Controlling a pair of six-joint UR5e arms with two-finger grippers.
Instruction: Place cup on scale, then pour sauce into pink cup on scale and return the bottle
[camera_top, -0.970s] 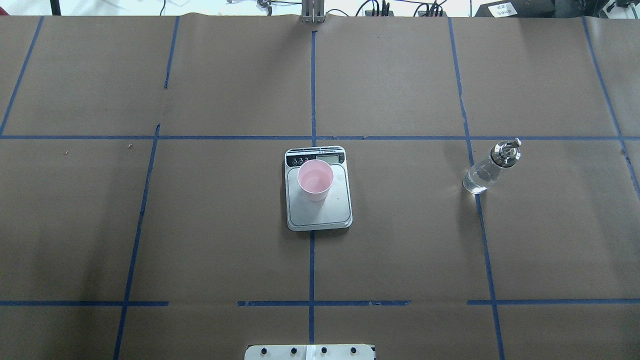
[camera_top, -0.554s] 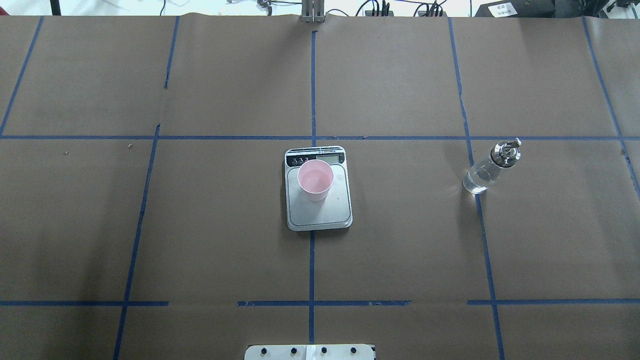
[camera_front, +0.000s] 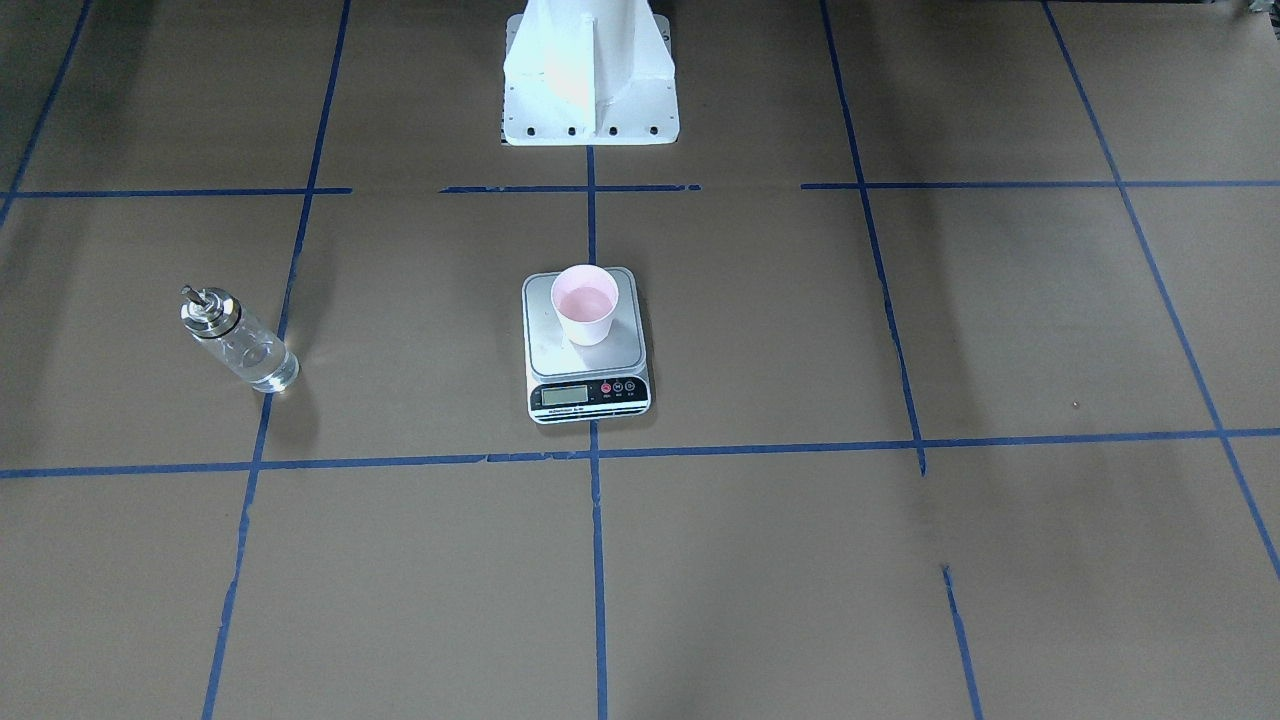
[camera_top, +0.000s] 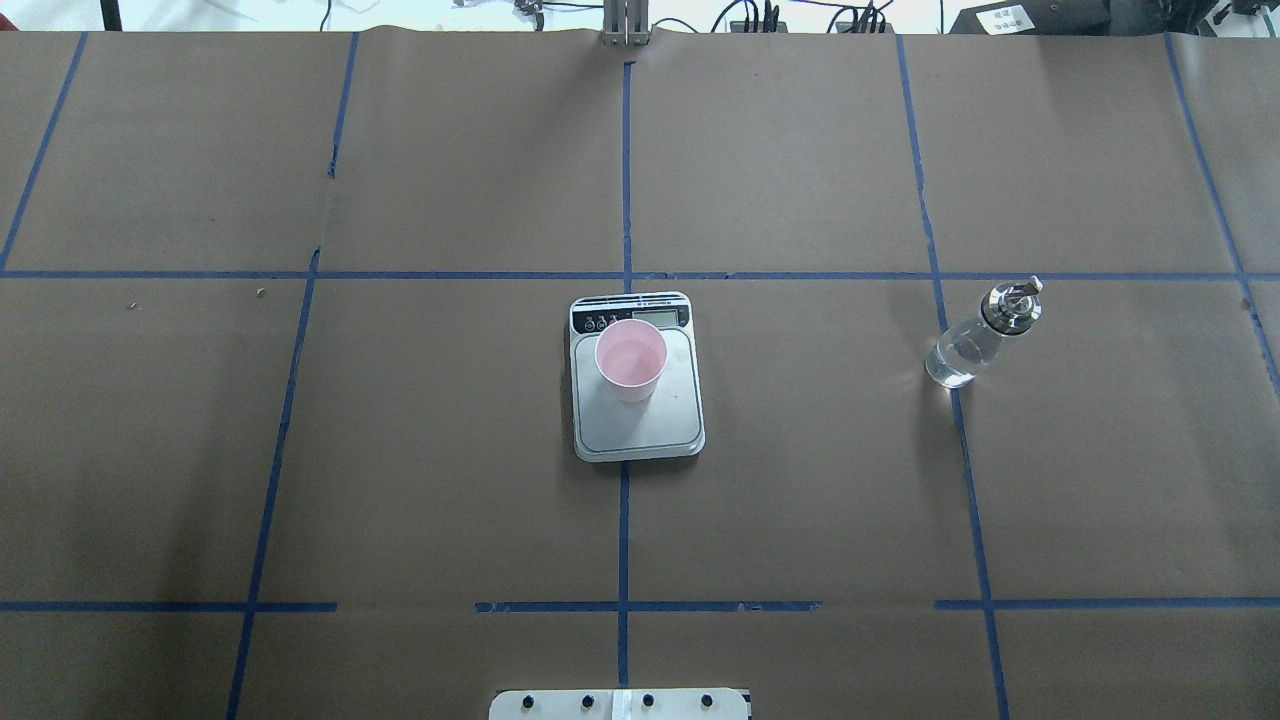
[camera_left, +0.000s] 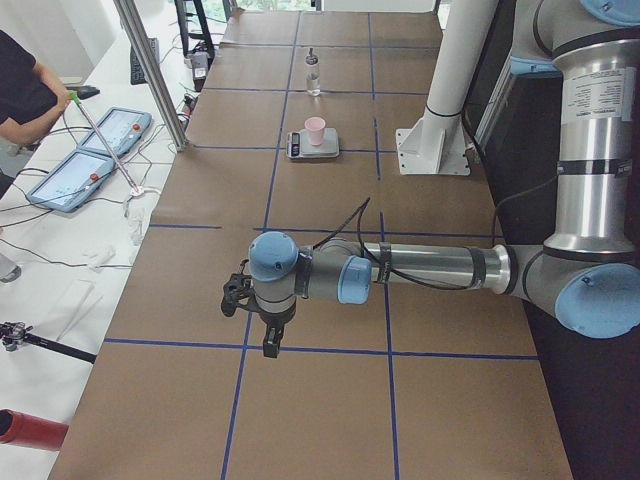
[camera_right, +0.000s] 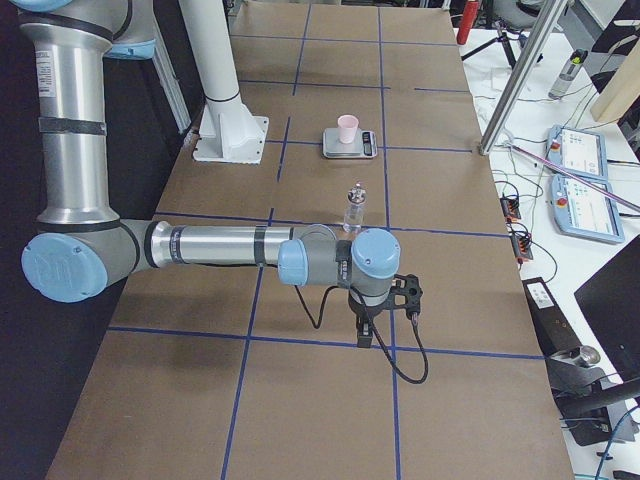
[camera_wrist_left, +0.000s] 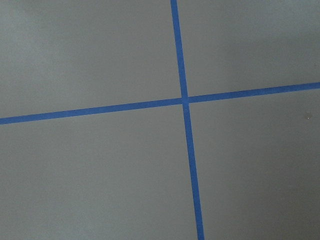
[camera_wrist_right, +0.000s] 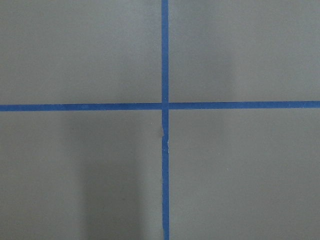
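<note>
The pink cup (camera_top: 631, 360) stands upright on the scale (camera_top: 660, 425) at the table's middle, toward the display end of the platform. The bottle (camera_top: 975, 340) stands alone on the right side on a blue tape line, and the clear sauce (camera_top: 950, 362) shows through its glass. In the front-facing view the cup (camera_front: 586, 303) and bottle (camera_front: 240, 345) sit the same way. My left gripper (camera_left: 267, 343) and right gripper (camera_right: 365, 335) appear only in the side views, each hanging low over a table end, far from the scale. I cannot tell whether they are open or shut. Both wrist views hold only tape lines.
The white robot pedestal (camera_front: 590, 70) stands at the table's near edge. An aluminium post (camera_left: 150, 70) rises at the table's far edge. A person's arm (camera_left: 30, 100) and blue tablets (camera_left: 75, 170) are on the side bench. Cables (camera_top: 760, 20) lie beyond the far edge.
</note>
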